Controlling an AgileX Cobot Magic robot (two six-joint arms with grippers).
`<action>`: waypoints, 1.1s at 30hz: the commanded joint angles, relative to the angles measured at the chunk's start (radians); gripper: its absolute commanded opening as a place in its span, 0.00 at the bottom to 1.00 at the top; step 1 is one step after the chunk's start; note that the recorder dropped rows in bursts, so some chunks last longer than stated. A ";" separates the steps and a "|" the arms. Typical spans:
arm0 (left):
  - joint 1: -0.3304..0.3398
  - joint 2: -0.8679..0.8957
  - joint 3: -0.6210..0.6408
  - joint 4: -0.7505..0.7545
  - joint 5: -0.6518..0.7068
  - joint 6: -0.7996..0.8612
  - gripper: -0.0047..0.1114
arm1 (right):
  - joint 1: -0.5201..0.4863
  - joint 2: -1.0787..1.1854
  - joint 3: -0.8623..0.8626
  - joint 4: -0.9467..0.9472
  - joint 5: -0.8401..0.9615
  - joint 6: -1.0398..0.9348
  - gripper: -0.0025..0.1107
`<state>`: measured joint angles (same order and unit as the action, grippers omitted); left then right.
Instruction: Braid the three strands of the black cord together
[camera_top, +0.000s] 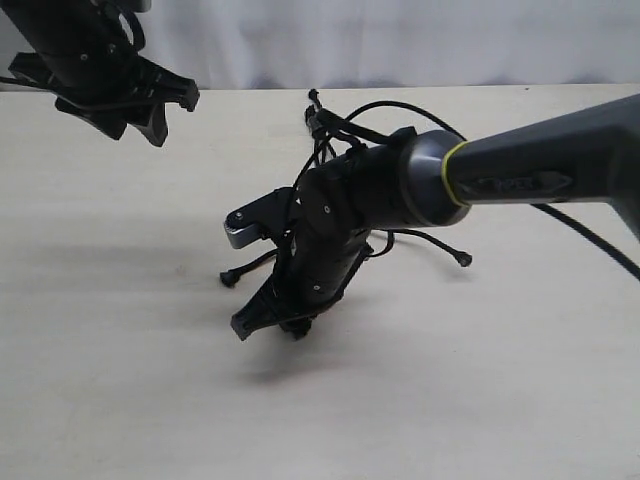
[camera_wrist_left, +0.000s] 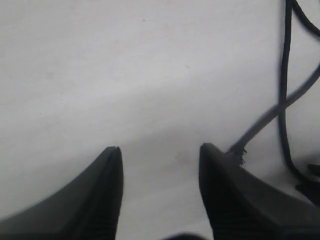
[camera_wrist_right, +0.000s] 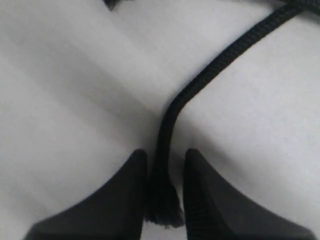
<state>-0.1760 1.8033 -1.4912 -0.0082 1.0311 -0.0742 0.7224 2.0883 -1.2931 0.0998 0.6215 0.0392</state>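
We see the cord (camera_top: 316, 112) lying near the middle of the table (camera_top: 120, 330). Its bound end is toward the far edge, and its strands (camera_top: 432, 238) spread toward the near side, partly hidden behind the right arm (camera_top: 540, 160). One knobbed tip (camera_top: 465, 259) lies out to the right. Another lies just left of the right gripper (camera_top: 270, 325). That gripper points down at the table and is closing on a strand (camera_wrist_right: 215, 65); in its wrist view the fingers (camera_wrist_right: 130, 200) are either side of the frayed end. The left gripper (camera_top: 172, 115) hangs over the table's far left part, released, jaws apart, holding nothing. In its wrist view two strands cross beside it.
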 joint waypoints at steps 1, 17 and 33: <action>0.000 -0.008 0.002 -0.009 -0.009 0.004 0.43 | 0.002 0.008 0.002 -0.007 0.037 -0.039 0.06; -0.109 0.008 0.419 -0.219 -0.514 -0.002 0.43 | -0.244 -0.114 0.002 -0.135 0.035 -0.125 0.06; -0.260 0.116 0.459 -0.258 -0.754 -0.002 0.04 | -0.287 -0.114 0.002 -0.142 -0.114 -0.160 0.06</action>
<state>-0.4315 1.9053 -1.0367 -0.2607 0.3025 -0.0742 0.4444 1.9841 -1.2927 -0.0309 0.5332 -0.1119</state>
